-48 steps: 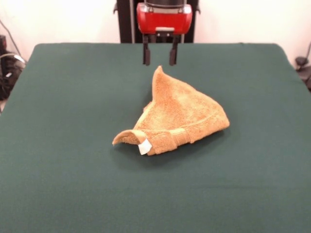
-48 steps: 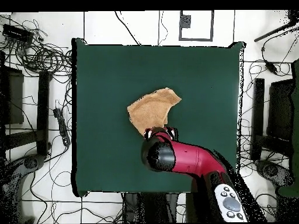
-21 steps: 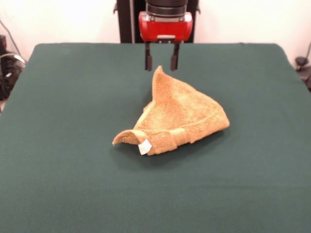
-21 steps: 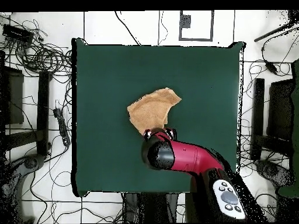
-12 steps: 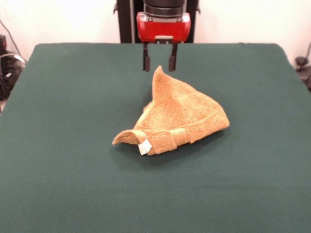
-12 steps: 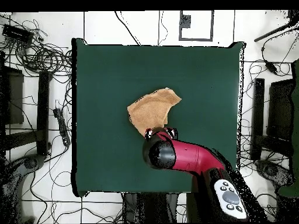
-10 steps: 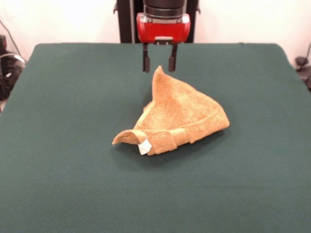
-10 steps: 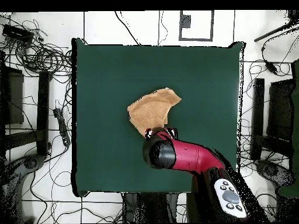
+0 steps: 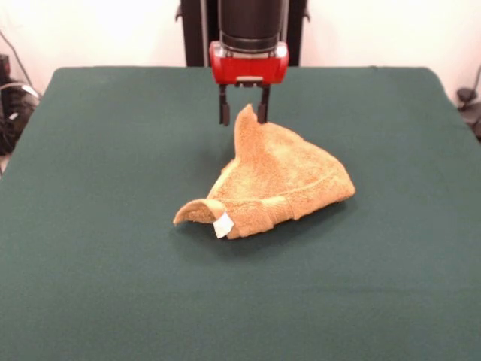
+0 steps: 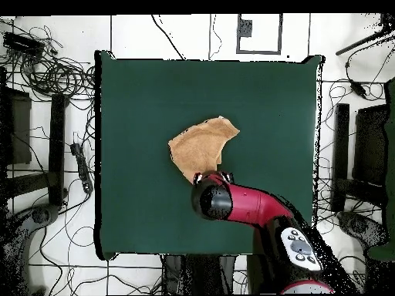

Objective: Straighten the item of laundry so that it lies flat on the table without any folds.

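Front view, L to R.

Curled flap w/ white tag (image 9: 223, 226) at hand towel's near-left corner: band rolled under, prob stays creased if only peak gets pulled.

Orange-tan hand towel (image 9: 278, 180) mid green table (image 9: 98, 150), bunched, folded over, one corner standing up.

Gripper (image 9: 242, 115) straddles that peak, fingers apart, not clamped. Risks: pinch catches only thin tip, terry slips out; or grabs doubled layer, whole heap drags, no unfold.

Right lobe thick; fold may stay.
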You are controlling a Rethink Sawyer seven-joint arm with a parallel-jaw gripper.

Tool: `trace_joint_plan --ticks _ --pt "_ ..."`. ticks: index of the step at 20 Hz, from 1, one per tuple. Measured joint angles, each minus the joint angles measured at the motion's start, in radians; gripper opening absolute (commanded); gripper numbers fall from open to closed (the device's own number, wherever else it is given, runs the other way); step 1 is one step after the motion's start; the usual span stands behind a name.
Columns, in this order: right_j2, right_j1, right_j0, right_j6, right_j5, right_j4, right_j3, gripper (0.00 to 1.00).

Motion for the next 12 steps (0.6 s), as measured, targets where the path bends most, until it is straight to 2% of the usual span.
trace_joint_plan --ticks 7,8,12 --pt "-0.003 0.040 0.000 0.000 -0.001 -0.005 0.000 1.00" --pt "-0.003 0.049 0.000 0.000 -0.010 -0.012 0.000 0.00" --pt "-0.005 0.051 0.001 0.000 -0.023 -0.014 0.000 0.00"
